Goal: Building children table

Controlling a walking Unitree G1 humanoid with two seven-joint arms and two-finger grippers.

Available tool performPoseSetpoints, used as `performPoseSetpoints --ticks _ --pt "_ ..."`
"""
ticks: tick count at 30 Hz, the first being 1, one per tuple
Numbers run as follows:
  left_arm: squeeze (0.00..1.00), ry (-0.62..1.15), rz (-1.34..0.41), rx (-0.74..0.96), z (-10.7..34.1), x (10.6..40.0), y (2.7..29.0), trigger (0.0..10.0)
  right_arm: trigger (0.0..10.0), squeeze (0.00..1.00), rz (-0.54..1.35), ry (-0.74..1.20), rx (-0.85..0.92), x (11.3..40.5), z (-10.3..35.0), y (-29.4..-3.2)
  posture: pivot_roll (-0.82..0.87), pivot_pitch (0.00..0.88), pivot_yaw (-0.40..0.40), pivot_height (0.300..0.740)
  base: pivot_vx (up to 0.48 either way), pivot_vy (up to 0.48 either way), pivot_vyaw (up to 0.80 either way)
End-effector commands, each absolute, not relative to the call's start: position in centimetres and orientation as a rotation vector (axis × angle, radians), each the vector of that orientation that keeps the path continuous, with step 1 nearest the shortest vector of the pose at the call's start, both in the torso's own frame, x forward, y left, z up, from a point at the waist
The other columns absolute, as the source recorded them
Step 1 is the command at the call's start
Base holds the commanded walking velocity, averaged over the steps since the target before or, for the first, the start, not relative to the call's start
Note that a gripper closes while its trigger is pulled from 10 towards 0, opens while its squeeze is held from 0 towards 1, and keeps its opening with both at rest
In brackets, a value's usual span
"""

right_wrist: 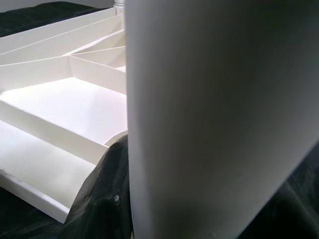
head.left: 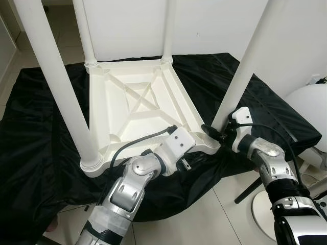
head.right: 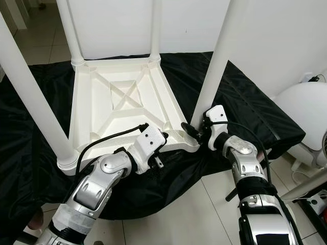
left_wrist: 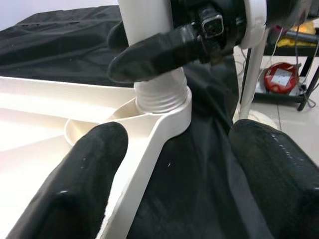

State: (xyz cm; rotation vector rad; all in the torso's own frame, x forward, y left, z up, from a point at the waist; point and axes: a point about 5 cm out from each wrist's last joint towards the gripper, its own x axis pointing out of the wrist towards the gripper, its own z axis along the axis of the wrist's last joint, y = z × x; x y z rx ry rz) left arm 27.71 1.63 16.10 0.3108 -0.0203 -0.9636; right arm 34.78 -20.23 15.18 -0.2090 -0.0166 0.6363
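A white plastic children's table (head.left: 133, 102) lies upside down on a black cloth (head.left: 41, 132), all its legs pointing up. My right gripper (head.left: 210, 131) is shut around the base of the near-right leg (head.left: 245, 66), just above its socket; one of its fingers (left_wrist: 154, 52) lies across that leg. My left gripper (left_wrist: 177, 132) is open at the same corner, its wide-spread fingers (left_wrist: 94, 169) straddling the table's rim beside the socket. In the eye views the left wrist's white housing (head.left: 179, 143) covers those fingers. The leg (right_wrist: 214, 114) looms large in the right wrist view.
The near-left leg (head.left: 56, 76) and two far legs (head.left: 84, 30) stand tall around the work area. A round white object (head.left: 311, 112) and a stand's base (head.left: 263, 209) sit on the tile floor to the right. A white wall (head.left: 214, 25) is behind.
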Motion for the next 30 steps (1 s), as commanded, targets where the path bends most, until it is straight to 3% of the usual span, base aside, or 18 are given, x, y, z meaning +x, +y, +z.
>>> performPoseSetpoints --ticks 1,12,18,21,24,27,30 --pt "0.00 -0.035 -0.935 0.341 16.2 27.8 1.5 10.0 10.0 0.00 0.604 0.053 -0.201 34.5 13.7 -20.7 -0.05 0.034 -0.037 0.740 0.000 0.000 0.00" --pt "0.00 -0.032 -0.941 0.345 16.1 27.8 1.4 10.0 10.0 0.00 0.419 0.018 -0.128 34.6 13.6 -20.2 -0.06 0.039 -0.033 0.740 0.000 0.000 0.00" --pt "0.00 -0.025 -0.946 0.344 16.1 27.7 1.4 10.0 10.0 0.00 0.178 -0.013 -0.010 34.4 14.0 -18.8 -0.06 0.041 -0.032 0.740 0.000 0.000 0.00" --pt "0.00 -0.024 -0.942 0.343 16.1 27.8 1.5 10.0 10.0 0.00 0.044 0.003 0.035 33.8 13.2 -17.4 -0.06 0.038 -0.041 0.740 0.000 0.000 0.00" --pt "0.00 -0.024 -0.942 0.343 16.1 27.8 1.5 10.0 10.0 0.00 0.044 0.003 0.035 33.8 13.2 -17.4 -0.06 0.038 -0.041 0.740 0.000 0.000 0.00" --pt "0.00 -0.021 -0.935 0.341 16.0 27.8 1.5 10.0 10.0 0.00 -0.036 0.003 0.085 33.1 12.5 -14.7 -0.06 0.034 -0.038 0.740 0.000 0.000 0.00" --pt "0.00 -0.021 -0.933 0.340 16.0 27.8 1.5 10.0 10.0 0.00 -0.054 0.001 0.105 32.9 12.5 -13.8 -0.06 0.033 -0.037 0.740 0.000 0.000 0.00"
